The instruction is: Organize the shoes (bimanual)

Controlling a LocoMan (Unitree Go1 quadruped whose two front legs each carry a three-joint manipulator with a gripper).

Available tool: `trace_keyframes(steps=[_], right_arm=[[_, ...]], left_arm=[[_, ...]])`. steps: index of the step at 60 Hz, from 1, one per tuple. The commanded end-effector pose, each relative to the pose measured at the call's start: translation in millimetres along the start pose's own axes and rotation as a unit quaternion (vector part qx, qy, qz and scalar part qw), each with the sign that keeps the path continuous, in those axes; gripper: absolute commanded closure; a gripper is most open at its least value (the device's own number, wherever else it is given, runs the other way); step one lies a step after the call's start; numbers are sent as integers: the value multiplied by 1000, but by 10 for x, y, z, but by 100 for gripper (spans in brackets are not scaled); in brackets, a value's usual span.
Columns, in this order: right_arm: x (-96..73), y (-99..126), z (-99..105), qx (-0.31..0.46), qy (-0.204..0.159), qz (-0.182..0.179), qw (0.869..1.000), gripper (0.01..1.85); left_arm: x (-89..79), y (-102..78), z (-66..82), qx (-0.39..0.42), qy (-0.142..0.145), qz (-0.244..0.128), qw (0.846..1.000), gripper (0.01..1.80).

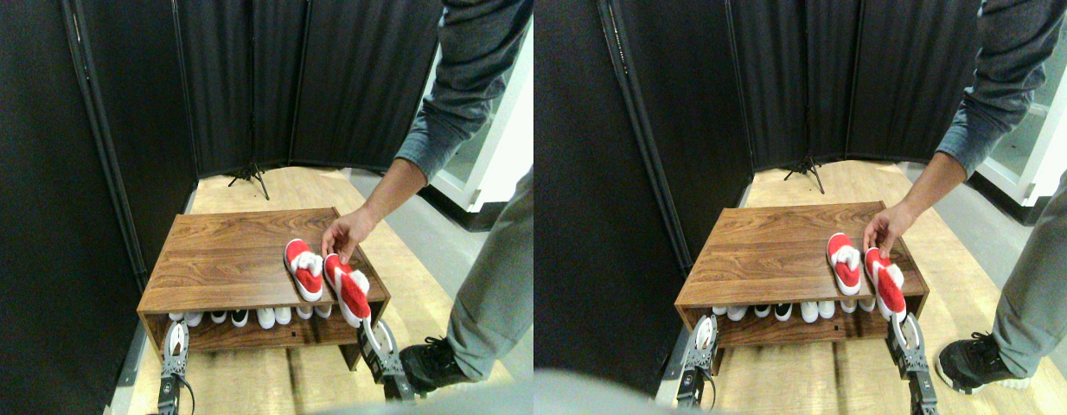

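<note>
Two red shoes with white sole edges lie on top of the wooden shoe rack [222, 251], at its right side. The left shoe [304, 270] rests flat. The right shoe [349, 290] pokes out over the rack's front right edge. A person's hand [345, 233] touches the back of the right shoe. My right gripper [373, 333] stands just below the toe of that shoe, in front of the rack. My left gripper [177, 339] is low at the rack's front left, away from both shoes.
A row of white and black shoe toes [248, 316] shows on the rack's lower shelf. The person stands at the right, with a black sneaker [431, 361] on the floor near my right gripper. Dark folding screens [239, 86] close off the back and left.
</note>
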Motion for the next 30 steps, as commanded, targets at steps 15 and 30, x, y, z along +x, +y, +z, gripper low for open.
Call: trace_keyframes(steps=[15,30], right_arm=[[-10,138,-4,-96,36,-15,995,49],[108,66,87,-137,78,-30,987,18]], left_arm=[[23,4,29,-5,-12,-12,1000,180],[64,23,32,-10,-3,-12,1000,180]])
